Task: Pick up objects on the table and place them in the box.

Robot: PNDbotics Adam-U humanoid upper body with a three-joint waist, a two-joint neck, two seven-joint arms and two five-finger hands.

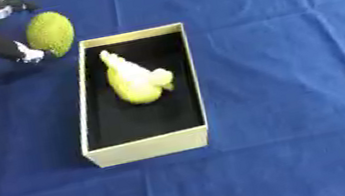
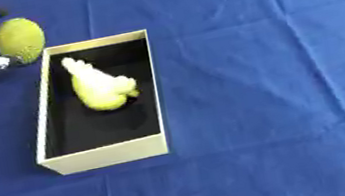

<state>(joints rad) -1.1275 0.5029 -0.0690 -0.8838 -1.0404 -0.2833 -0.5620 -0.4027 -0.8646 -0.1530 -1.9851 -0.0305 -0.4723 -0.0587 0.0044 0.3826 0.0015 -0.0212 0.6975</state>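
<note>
Currently my left hand (image 1: 3, 46) enters at the far-left corner of the blue tablecloth (image 1: 300, 97), its dark fingers (image 1: 24, 54) reaching round the near-left side of the green textured ball (image 1: 51, 33); one white-tipped finger lies against the ball's lower edge, but I cannot tell whether the fingers are curled enough to hold it or merely rest beside it. My right hand shows in neither view. The ball sits just beyond the far-left corner of the cream box (image 1: 147, 146), close to the box's far wall yet outside it, and whether it rests on the cloth or is lifted off it is not clear. Inside the box, on its black floor, a yellow duck-shaped toy (image 1: 137, 81) already lies toward the far half, long axis running from the far-left corner toward the middle. I judge the ball to be light and somewhat yielding, its pebbled skin offering friction, not slip; being round, it may roll off a one-sided push. Best hold, in my estimate: thumb and fingers opposed across its widest girth. Nothing suggests fragility. The vacant near half of the box floor looks the easier landing spot, clear of the toy.
</note>
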